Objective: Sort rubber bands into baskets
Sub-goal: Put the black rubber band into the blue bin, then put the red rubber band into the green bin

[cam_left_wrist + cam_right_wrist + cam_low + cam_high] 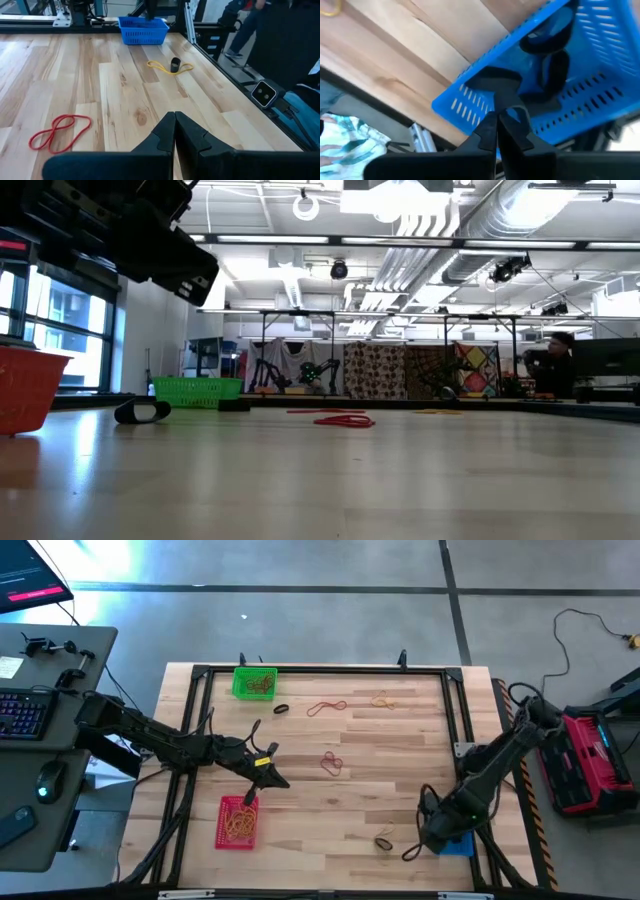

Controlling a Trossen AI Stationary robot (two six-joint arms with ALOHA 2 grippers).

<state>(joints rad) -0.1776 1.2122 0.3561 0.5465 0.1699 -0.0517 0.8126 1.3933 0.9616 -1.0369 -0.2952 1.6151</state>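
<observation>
Grippers: your left gripper (272, 777) hangs just above the red basket (237, 823), fingers pressed fully together with nothing between them; your right gripper (499, 120) sits over the blue basket (580, 70), also pinched shut, and the right wrist view shows a black band caught in it.

Baskets: the green basket (254, 682) stands at the far left corner and the red basket near the front left, both already holding bands; the blue basket (458, 843) is at the front right, mostly hidden under the right arm, with black bands (551, 70) lying in it.

Loose bands: a red band lies mid-table, another red band (326, 707) and a tan band (382, 700) toward the far edge, a black band (281, 709) just beside the green basket, and a yellowish band (384, 840) with a black band (411, 853) close to the blue basket.

Step in hand: the right arm is about to release a black band into the blue basket; the left arm looks to be between picks, so choose its next band now.

Doing it well: open the fingers before you descend, not at the wood. After the release, take the right arm to the black band nearest it. Send the left arm to the red band mid-table. Straddle a single strand and close low, since these loops lie flat. Where loops overlap, pinch an outer edge.

Risk: the yellowish and black bands lie nearly touching, so you could lift both together.
</observation>
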